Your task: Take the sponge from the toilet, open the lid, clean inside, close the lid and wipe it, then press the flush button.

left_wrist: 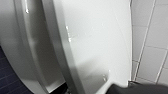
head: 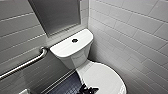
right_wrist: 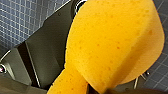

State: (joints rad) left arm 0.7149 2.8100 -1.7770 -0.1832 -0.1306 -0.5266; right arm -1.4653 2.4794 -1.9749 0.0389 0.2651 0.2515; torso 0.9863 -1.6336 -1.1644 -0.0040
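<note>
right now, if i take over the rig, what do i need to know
Right gripper: shut on the sponge, above dark floor tiles.
Left gripper: at the near edge of the toilet lid; open or shut, cannot tell.
Lid is partly raised. Flush button sits free on the tank top.
Done: sponge picked up.
Left: unclear whether the inside is cleaned; the flush looks still to do.

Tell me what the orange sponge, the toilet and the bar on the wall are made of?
The sponge: probably soft foam, matte, dotted with tiny pores.
The toilet: likely glazed ceramic, white and glossy with bright glints.
The grab bar: seems metal, silvery, with a shine along it.
</note>
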